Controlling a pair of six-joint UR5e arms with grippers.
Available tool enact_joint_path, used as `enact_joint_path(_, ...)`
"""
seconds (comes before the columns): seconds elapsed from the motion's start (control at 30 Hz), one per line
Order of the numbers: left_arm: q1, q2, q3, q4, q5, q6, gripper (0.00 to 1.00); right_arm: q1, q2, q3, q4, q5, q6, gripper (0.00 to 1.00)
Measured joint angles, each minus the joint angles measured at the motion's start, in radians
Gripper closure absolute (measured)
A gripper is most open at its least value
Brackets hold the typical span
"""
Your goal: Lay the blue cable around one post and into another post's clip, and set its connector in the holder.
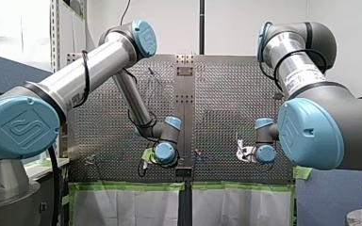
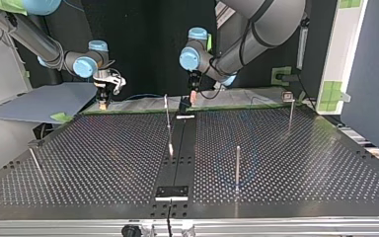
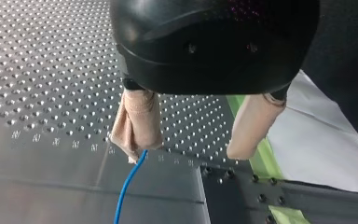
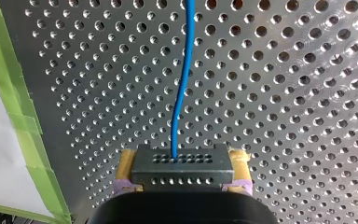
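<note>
In the right wrist view my right gripper [image 4: 181, 179] is shut on a dark perforated connector block [image 4: 179, 167], with yellow pads [image 4: 127, 168] at its two sides. The blue cable [image 4: 182, 79] leaves the block and runs ahead over the perforated plate. In the left wrist view my left gripper [image 3: 182, 156] stands open, and nothing lies between its beige pads [image 3: 137, 123]. The blue cable [image 3: 128, 186] comes out from behind one pad's tip and runs away over the plate. In the top view both grippers, my right gripper [image 2: 103, 102] and my left gripper [image 2: 193, 98], hover at the table's far edge.
Thin upright posts stand on the plate: one near the middle [image 2: 168, 123], one nearer the camera [image 2: 237, 168], one with a clip on top [image 2: 289, 111] at the right, one at the left [image 2: 34, 160]. A black bracket [image 2: 171, 191] sits at the near edge. Green tape [image 4: 14, 107] lines the plate's edge.
</note>
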State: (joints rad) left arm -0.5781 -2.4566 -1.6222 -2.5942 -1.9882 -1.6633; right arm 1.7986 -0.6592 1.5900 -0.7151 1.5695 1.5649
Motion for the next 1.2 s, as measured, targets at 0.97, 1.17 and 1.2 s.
enact_joint_path(0.97, -0.036, 0.112, -0.069, 0.046, 0.213, -0.001, 0.00, -0.001, 0.007, 0.000, 0.001, -0.010, 0.008, 0.87)
enact_joint_path(1.17, -0.038, 0.112, -0.068, 0.046, 0.221, -0.004, 0.00, -0.001, 0.008, 0.000, 0.002, -0.011, 0.008, 0.87)
enact_joint_path(1.2, -0.038, 0.112, -0.068, 0.046, 0.222, -0.004, 0.00, -0.001, 0.008, 0.000, 0.003, -0.011, 0.008, 0.87)
